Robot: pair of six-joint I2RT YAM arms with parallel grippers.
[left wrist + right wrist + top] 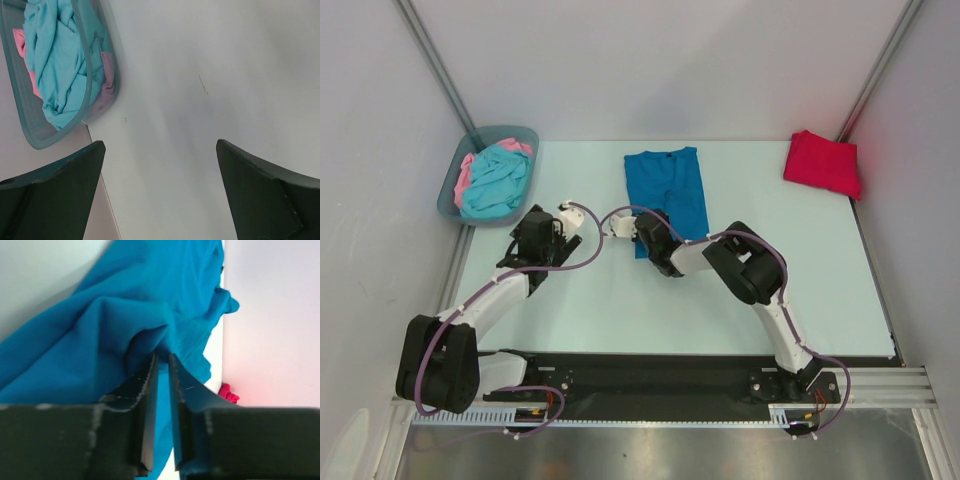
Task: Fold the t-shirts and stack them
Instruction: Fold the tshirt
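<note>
The right gripper (pixel 162 356) jaws almost together, pinching a raised fold of the blue t-shirt (pixel 100 315), left gripper (pixel 160 145) jaws spread wide, holding nothing, above the table (pixel 210 90)

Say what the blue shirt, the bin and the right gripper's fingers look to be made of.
Blue t-shirt: soft matte knit cloth, likely cotton; it drapes and puckers in folds.
Bin: translucent grey-blue plastic, slightly glossy; the turquoise shirt shows through its wall.
Fingers of the right gripper: probably hard black plastic; matte, scuffed, with serrated inner edges.
</note>
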